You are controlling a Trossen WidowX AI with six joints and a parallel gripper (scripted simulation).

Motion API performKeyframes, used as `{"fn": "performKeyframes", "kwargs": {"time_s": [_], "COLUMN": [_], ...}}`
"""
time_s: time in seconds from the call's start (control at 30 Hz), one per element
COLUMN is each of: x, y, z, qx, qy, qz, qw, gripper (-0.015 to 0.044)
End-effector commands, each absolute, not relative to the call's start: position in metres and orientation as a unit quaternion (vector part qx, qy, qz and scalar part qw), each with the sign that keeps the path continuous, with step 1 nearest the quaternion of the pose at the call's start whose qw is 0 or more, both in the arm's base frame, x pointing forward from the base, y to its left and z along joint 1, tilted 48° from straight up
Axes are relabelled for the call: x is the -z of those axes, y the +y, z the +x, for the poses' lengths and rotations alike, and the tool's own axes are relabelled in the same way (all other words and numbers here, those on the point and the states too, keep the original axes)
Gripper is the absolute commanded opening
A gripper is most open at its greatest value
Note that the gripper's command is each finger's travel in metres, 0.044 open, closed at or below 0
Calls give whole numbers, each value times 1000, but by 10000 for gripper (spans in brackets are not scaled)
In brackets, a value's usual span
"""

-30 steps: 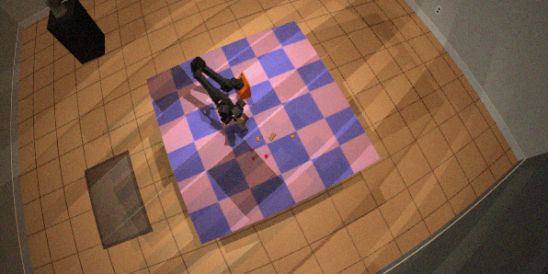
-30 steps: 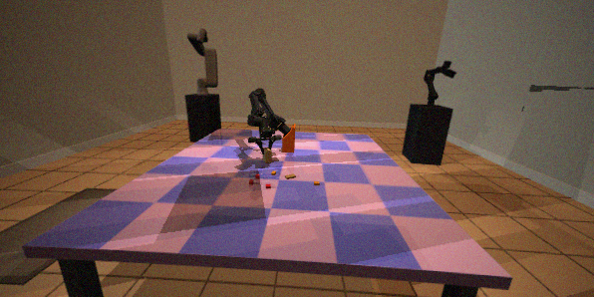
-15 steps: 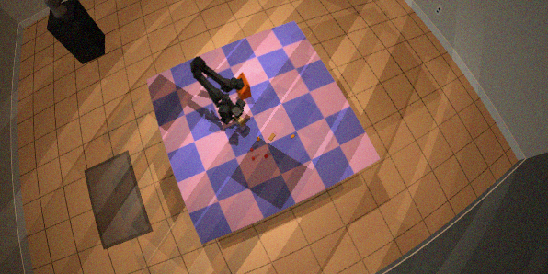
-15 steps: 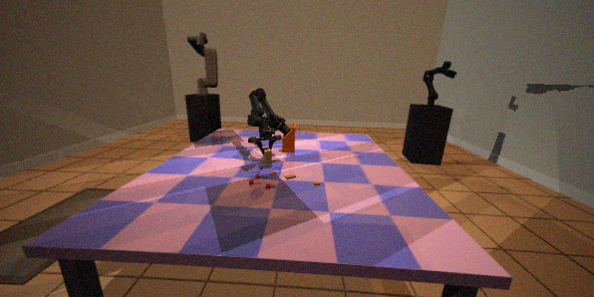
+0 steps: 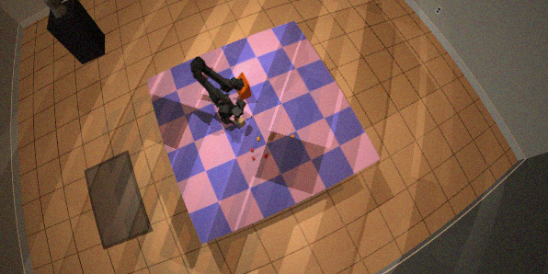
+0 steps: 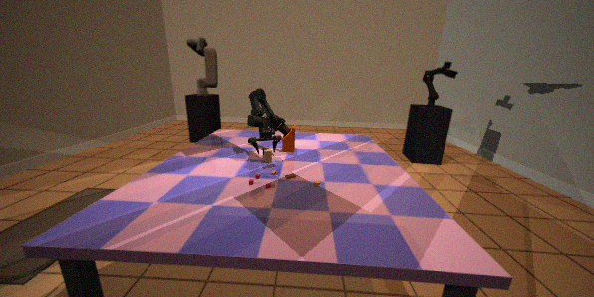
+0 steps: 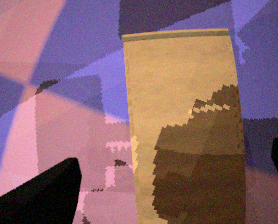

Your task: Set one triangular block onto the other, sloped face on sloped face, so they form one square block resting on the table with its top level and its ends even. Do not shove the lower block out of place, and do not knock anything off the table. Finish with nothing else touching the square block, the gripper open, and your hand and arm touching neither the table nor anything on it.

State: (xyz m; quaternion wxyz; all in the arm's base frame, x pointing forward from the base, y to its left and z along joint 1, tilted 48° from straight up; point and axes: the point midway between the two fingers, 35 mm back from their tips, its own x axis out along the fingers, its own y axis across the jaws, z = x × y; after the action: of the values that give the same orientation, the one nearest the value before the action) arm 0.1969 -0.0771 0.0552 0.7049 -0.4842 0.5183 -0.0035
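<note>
I've got the gripper point(image 6: 265, 149) point(image 7: 180, 159) wide open above the tan wooden block point(image 5: 241, 122) point(image 6: 267, 155) point(image 7: 185, 120), fingers clear on both sides. It's on the table's point(image 5: 216, 151) point(image 6: 219, 231) far left part, its flat, oblong top half in shadow.

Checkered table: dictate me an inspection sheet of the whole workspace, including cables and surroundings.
surface: pink-and-blue checkered table, crossed by shadows and light streaks
job's things: pale wooden block below the gripper; cannot tell whether it is one triangular block or both mated
clutter: three small red pieces, two small orange pieces, a brown piece; larger orange object beside the arm
grippers: gripper open, fingers either side of the wooden block
cables: nothing seen
surroundings: two black pedestals bearing other arms; dark mat on the tiled floor
</note>
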Motion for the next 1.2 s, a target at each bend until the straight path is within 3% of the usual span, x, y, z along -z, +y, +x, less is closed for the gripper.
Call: {"fn": "performKeyframes", "kwargs": {"time_s": [0.0,0.43,1.17], "x": [-58,-133,-128], "y": [-73,-21,-21], "z": [196,147,149], "qx": [2,2,-3], "qy": [520,521,525], "qz": [-481,-482,-482], "qw": [706,704,701], "gripper": [440,440,440]}}
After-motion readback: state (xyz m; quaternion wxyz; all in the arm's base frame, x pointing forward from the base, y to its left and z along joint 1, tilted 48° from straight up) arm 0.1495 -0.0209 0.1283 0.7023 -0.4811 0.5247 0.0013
